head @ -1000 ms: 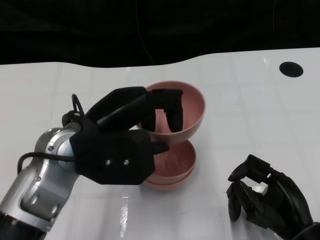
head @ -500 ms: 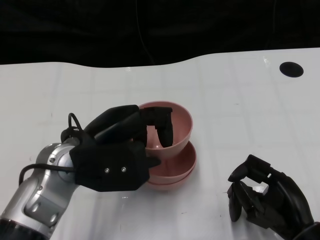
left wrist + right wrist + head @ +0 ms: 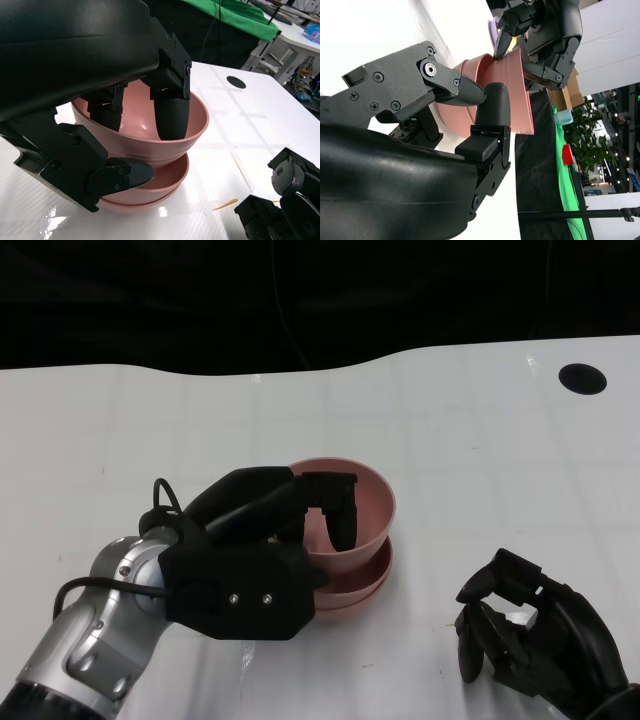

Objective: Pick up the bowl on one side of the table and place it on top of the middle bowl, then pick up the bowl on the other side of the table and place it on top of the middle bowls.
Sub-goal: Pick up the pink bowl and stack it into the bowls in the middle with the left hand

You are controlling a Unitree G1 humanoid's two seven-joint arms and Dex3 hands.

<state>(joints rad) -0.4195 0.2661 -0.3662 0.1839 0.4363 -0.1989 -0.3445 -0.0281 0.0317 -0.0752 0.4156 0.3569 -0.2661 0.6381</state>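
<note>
Right now your left hand [image 3: 245, 575] sits at the lower left of the head view, gripping the top pink bowl [image 3: 365, 502] by its near rim: the fingers [image 3: 335, 502] hook down inside the bowl while the thumb presses its outer wall. In the left wrist view you see the same hold, with fingers [image 3: 170, 115] inside the bowl [image 3: 192, 117] and the thumb underneath against its side. That bowl sits nested in the pink bowls below it [image 3: 362, 580], near the frame's centre on the white desk [image 3: 480, 440]. It looks slightly tilted, and you cannot tell whether it is fully seated.

Your right hand [image 3: 530, 635] lies at the lower right of the head view, apart from the stack, fingers curled in with nothing in them.

A black round spot [image 3: 582, 378] marks the desk at the upper right. No brand, label or writing can be read on the bowls or hands.
</note>
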